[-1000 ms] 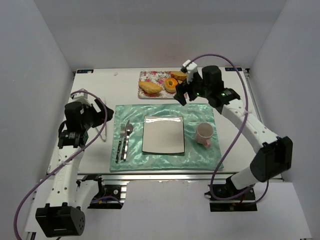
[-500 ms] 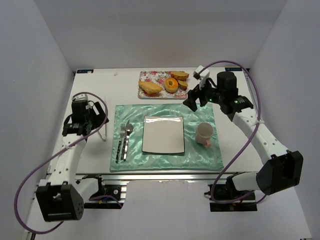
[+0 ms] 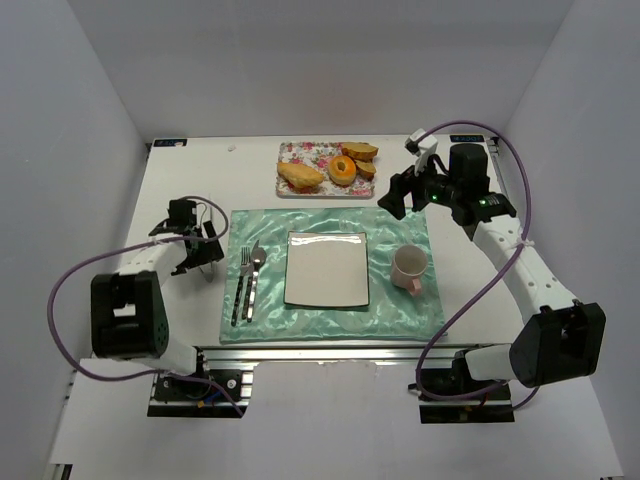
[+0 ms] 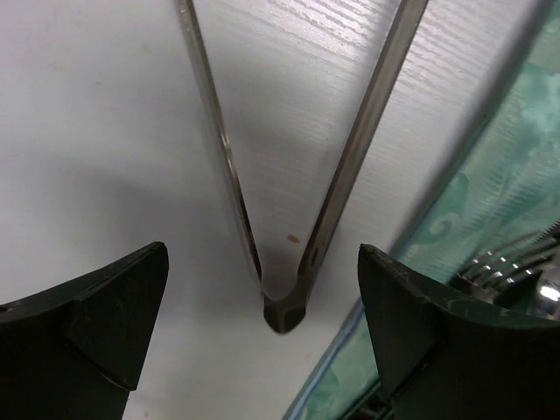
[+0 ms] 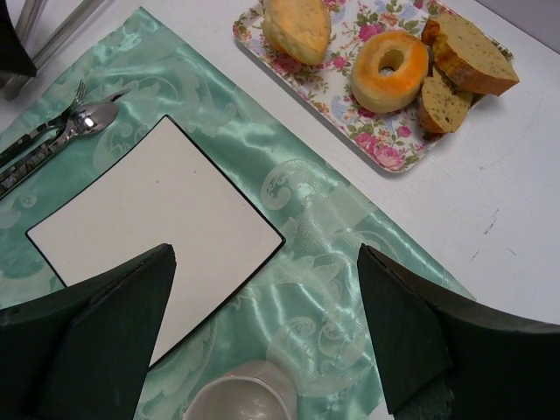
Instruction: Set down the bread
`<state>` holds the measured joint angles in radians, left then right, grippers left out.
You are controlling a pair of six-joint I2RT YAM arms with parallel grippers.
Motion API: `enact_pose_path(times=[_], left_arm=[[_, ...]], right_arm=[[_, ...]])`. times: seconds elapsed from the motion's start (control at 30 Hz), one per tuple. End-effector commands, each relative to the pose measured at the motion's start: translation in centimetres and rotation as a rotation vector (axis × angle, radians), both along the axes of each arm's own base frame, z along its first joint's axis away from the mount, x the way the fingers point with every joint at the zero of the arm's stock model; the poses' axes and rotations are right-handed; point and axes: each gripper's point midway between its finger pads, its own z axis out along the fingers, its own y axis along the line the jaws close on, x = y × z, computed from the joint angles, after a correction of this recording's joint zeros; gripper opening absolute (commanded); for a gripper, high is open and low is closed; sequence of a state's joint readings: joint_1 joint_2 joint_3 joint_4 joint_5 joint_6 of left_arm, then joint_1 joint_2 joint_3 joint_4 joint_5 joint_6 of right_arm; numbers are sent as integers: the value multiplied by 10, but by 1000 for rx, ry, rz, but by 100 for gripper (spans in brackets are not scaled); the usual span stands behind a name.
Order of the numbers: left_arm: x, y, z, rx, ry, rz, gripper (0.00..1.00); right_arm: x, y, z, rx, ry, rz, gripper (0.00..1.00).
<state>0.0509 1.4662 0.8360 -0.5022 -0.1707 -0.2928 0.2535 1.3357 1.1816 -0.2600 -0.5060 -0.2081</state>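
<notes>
White-walled bay, white table (image 3: 470,300) w/ both arms bolted at near edge. Green satin mat (image 3: 400,312) lies centre, square white plate (image 3: 326,268) in its middle, pink cup (image 3: 409,266) on the mat right of the plate, cutlery (image 3: 246,280) on the mat left of the plate. Floral tray (image 3: 292,151) sits at far side of table, just beyond the mat's far edge. Bread (image 5: 390,70), ring-shaped w/ centre hole, orange-gold, lies flat on the tray, approx mid-tray: long roll (image 5: 298,26) to its left, tan slices (image 5: 459,66) just beside it on the right; cannot tell if bun and nearest slice touch. Nothing grips the bread. Right gripper (image 5: 267,254): fingers spread wide, nothing between them, held above the far right part of the mat, between cup and tray, apart from the bread; wrist cam looks down on plate corner, cup rim and tray. Left gripper (image 4: 262,252): fingers also spread wide, low over bare table just left of the mat. Metal tongs (image 4: 346,166) lie on the table there, hinge end pointing in btwn the two fingers, arms fanning away; neither finger touches the tongs in wrist view. Mat edge and fork tines show at right of that view
</notes>
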Motion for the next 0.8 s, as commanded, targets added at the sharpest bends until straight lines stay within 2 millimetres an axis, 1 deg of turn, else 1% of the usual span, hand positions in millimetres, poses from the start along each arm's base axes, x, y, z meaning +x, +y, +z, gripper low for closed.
enact_pose_path(times=[0.0,0.07,0.13,0.17,0.33,0.43,0.57,0.63,0.67,0.7,0.77], left_arm=[[28,0,2,2,-61,-45,98],[36,-1,-5,-4,-50,-53,98],[39,1,-11,0,-33,-52,97],[39,1,-20,4,-5,-48,97],[49,13,-27,53,13,-13,93],[55,15,-29,69,13,-8,90],[56,16,-34,67,23,6,77],[54,15,-38,58,25,5,65],[54,14,-38,55,21,5,51],[53,13,-39,50,22,4,44],[52,9,-36,34,5,-1,36]], right_arm=[[7,2,23,52,-36,6,89],[8,3,23,61,-29,6,89],[8,3,23,70,-24,5,89],[8,4,23,72,-21,7,89],[8,4,24,76,-21,9,89],[9,3,25,75,-22,6,89],[9,2,25,77,-22,6,89],[9,2,24,76,-17,7,89],[9,1,24,76,-16,6,89],[9,1,24,75,-17,6,89],[8,0,24,76,-17,4,89]])
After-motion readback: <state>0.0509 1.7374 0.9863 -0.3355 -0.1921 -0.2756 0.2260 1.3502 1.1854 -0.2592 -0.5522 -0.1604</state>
